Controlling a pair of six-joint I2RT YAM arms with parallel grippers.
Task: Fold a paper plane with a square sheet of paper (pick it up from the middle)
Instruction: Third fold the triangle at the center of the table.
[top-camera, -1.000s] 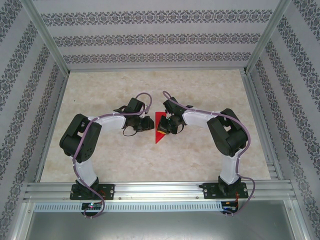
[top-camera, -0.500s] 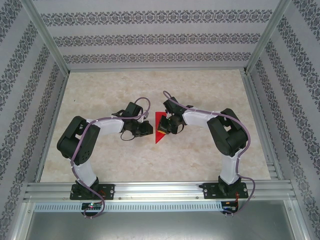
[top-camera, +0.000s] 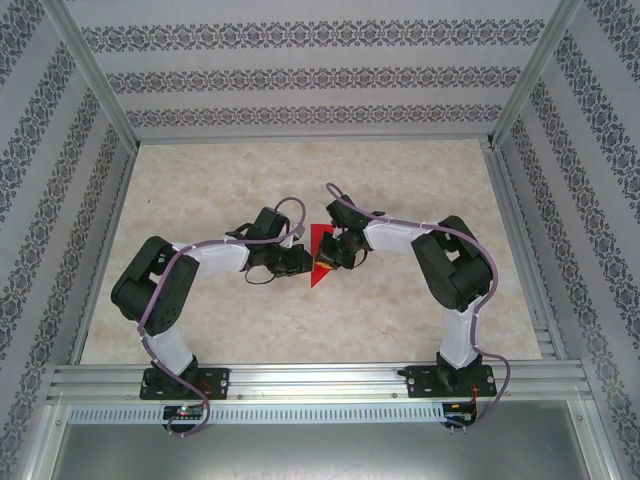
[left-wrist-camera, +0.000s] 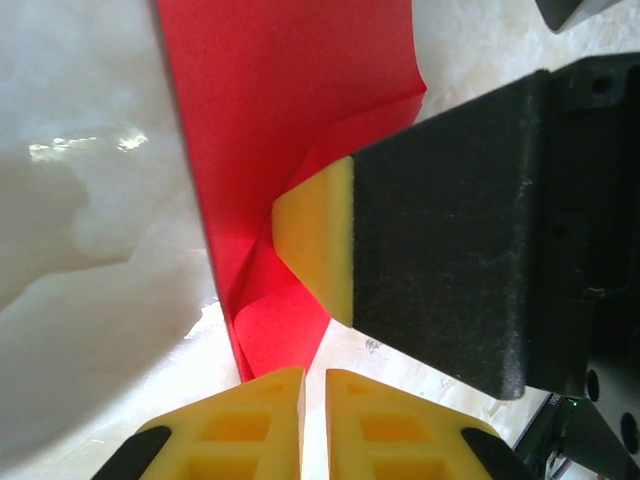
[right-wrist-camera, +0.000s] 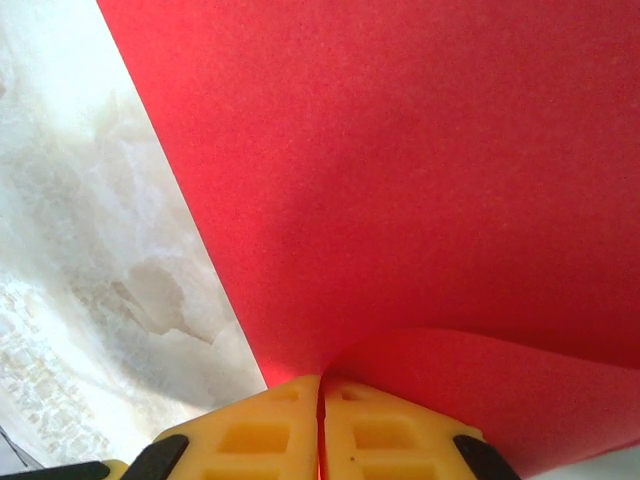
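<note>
The paper (top-camera: 319, 238), a folded wedge lying mid-worktop (top-camera: 200, 300), looks light, limp and easily torn, so it is best taken at a fold, where the right pincer (right-wrist-camera: 320, 398) clamps a raised flap; the left pincer (left-wrist-camera: 315, 388), nearly closed on nothing, sits just beside its edge.

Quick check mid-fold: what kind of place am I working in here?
Probably a lab robot test cell, not a home: metal frame rails box in a stone-look table, with patterned wall panels around it.
</note>
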